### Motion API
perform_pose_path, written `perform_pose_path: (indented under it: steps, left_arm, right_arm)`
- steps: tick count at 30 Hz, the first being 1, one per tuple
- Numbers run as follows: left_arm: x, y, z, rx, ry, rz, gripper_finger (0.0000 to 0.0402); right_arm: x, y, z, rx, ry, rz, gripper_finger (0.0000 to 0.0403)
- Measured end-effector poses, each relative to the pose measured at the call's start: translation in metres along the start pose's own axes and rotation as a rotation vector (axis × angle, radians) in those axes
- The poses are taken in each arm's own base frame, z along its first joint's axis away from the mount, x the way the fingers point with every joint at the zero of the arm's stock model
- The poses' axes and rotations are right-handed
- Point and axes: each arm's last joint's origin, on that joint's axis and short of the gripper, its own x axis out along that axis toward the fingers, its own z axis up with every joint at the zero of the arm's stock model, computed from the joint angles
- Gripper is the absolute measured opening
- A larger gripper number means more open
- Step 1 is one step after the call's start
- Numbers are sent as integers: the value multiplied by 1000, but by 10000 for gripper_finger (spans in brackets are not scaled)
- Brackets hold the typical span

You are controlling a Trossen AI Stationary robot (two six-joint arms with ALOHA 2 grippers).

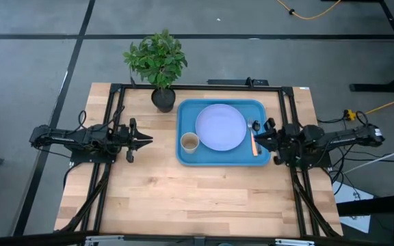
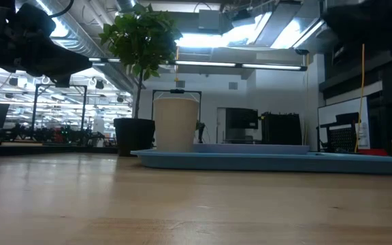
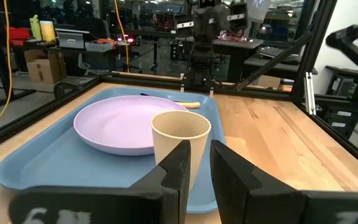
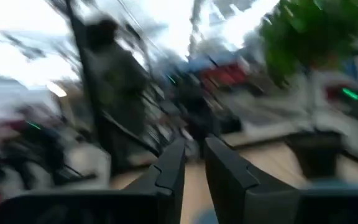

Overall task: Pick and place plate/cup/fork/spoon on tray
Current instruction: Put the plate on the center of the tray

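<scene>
Closest to the left wrist camera, the left gripper [image 3: 194, 168] shows its two dark fingers drawn close with only a slim gap and nothing between them; straight ahead of it stands the tan cup [image 3: 180, 149] on the near end of the blue tray [image 3: 55, 158], with the pale lavender plate [image 3: 129, 123] just beyond the cup. Seen from above, that gripper [image 1: 144, 140] hovers over bare wooden table [image 1: 183, 198], well clear of the tray's edge. On the opposite side the right gripper [image 1: 257, 140] sits at the tray's other end, fingers likewise narrow and, as far as the blurred wrist picture allows, empty. Just beside it, inside the tray rim, lie an orange-handled utensil [image 1: 253, 142] and a dark metal one, probably the spoon [image 1: 254, 126], though which is fork and which is spoon is hard to tell. A potted plant [image 1: 157, 61] stands off the tray's far corner, apart from everything. Judging by how things lie, plate, cup and both utensils are already on the tray, but the work is not over yet, with the right arm still moving.
</scene>
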Motion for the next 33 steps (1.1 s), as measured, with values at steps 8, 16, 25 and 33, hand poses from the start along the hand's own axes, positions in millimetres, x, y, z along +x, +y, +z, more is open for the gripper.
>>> perform_pose_path:
  steps: [8,16,25,33]
  left_arm:
    - [0,0,0,0,0,0,55]
    - [0,0,0,0,-1,0,55]
    - [0,0,0,0,0,0,55]
    - [0,0,0,0,-1,0,55]
  right_arm:
    - [41,-5,-15,-93,444,-292,67]
    - [77,-9,-54,-281,768,-268,67]
    - [110,-11,-76,-474,909,-219,67]
    - [115,-17,-94,-502,994,-341,67]
